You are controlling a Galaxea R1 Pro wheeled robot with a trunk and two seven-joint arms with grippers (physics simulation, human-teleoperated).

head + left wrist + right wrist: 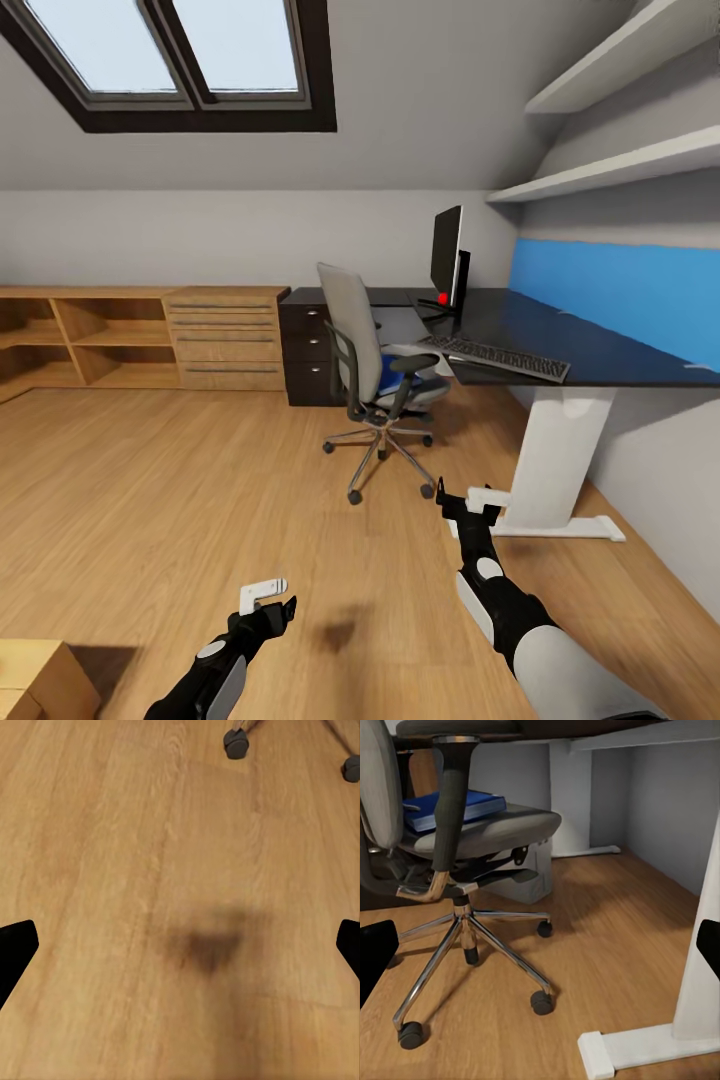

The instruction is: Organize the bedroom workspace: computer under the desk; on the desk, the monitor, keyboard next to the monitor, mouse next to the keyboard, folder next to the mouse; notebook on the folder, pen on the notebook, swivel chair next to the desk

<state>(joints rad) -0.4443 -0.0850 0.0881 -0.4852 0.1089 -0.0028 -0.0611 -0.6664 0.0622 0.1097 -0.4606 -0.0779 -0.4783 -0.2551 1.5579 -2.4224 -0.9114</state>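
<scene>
The swivel chair (372, 375) (484, 832) stands on the wood floor in front of the black-topped desk (560, 335). A blue folder (392, 372) (457, 806) lies on its seat. On the desk, the monitor (447, 255) stands at the far end and the keyboard (505, 357) lies near the front edge. Under the desk, behind the chair, sits the light grey computer (526, 876). Mouse, notebook and pen are out of view. My left gripper (270, 595) hangs open over bare floor. My right gripper (470, 500) is open, low, short of the chair's base.
The desk's white leg (555, 455) (697, 975) and its foot stand just right of my right gripper. A dark drawer unit (305, 350) and a light-wood dresser (225, 338) line the back wall. Chair casters (236, 742) are ahead of my left gripper. A wooden box (40, 680) sits lower left.
</scene>
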